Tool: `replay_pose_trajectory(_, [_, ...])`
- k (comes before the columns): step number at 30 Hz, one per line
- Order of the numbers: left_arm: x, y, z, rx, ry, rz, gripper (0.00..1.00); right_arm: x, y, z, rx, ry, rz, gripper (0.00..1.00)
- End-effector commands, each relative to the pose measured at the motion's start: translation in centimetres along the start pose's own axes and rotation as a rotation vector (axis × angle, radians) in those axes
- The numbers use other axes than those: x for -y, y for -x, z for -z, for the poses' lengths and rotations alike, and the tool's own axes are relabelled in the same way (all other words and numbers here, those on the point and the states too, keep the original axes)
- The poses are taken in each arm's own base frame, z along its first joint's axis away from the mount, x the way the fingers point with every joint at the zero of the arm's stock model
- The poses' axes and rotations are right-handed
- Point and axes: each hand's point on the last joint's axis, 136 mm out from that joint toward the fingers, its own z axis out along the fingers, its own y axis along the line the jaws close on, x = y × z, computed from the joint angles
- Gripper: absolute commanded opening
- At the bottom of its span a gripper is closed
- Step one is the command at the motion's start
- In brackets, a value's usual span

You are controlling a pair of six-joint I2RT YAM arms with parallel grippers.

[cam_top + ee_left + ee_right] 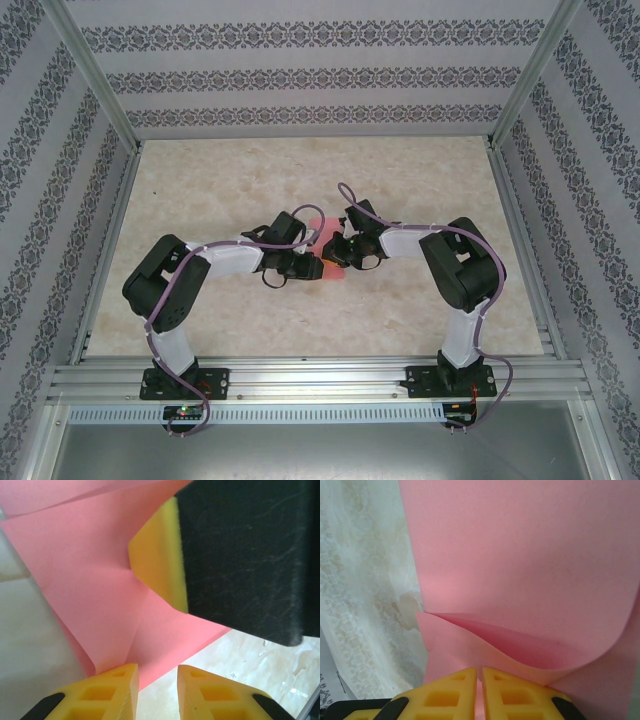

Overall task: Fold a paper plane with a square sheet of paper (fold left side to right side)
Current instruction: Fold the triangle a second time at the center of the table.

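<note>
Paper (pixel 330 266) at mid-table (pixel 300 170), between my two pincers. Right pincer (pixel 481 672) is slightly open at a curled fold, and the sheet bows up and away from the tips. Left pincer (pixel 157 672) stands narrowly apart, with bare table in the gap and one tip at the paper's lower corner. Creases cross the sheet. My right's yellow pad (pixel 157 555) lies against the paper ahead of my left.

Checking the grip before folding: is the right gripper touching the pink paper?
Touching. The right wrist view shows the right gripper with jaws slightly open against the curled fold of the pink paper.
</note>
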Motion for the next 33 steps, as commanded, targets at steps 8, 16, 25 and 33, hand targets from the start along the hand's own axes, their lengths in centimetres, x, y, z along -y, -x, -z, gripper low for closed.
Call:
replay_pose_trajectory(8, [-1.6, -1.2, -1.0, -0.023, 0.047, 0.019, 0.28, 3.4, -1.7, -1.1, -0.044, -0.126, -0.029, 0.13])
replay_pose_trajectory(16, [-2.9, -2.3, -1.4, -0.029, 0.079, 0.047, 0.28, 1.5, -0.8, -0.2, -0.017, -0.071, 0.009, 0.14])
replay_pose_trajectory(25, [-3.0, -2.8, -2.2, -0.021, 0.04, 0.071, 0.23, -2.4, -0.4, 1.6, 0.02, 0.057, 0.055, 0.09])
replay_pose_trajectory(33, [-3.3, -2.9, -2.3, -0.021, 0.045, 0.07, 0.2, -2.3, -1.7, 0.2, -0.013, 0.052, 0.033, 0.05])
